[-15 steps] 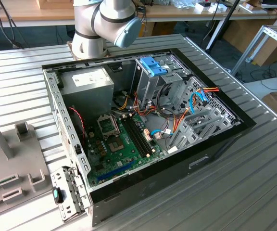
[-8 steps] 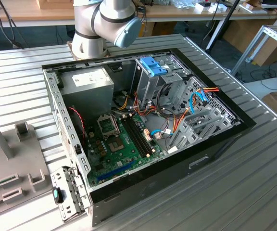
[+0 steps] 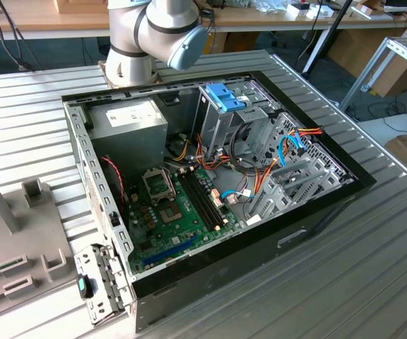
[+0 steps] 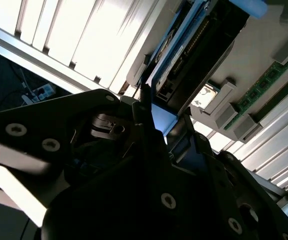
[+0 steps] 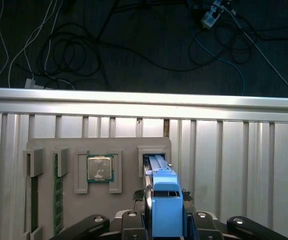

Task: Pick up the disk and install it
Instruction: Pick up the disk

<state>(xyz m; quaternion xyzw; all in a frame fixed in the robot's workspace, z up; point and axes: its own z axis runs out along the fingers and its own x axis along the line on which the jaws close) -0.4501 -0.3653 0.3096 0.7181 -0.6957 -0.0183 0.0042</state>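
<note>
The gripper (image 5: 166,196) is closing tightly on the disk (image 5: 167,215), which is standing edgewise in the grey holder's (image 5: 126,146) slot. Its long axis is pointing to the gripper's 12 o'clock.

Smooth plastic disk (image 5: 166,210), ribbed metal table (image 5: 234,150)

No words or numbers can be read. A white label (image 3: 129,113) is seen on the grey power box (image 3: 122,134) inside the computer case (image 3: 295,222), but its print is too small to be made out.
</note>
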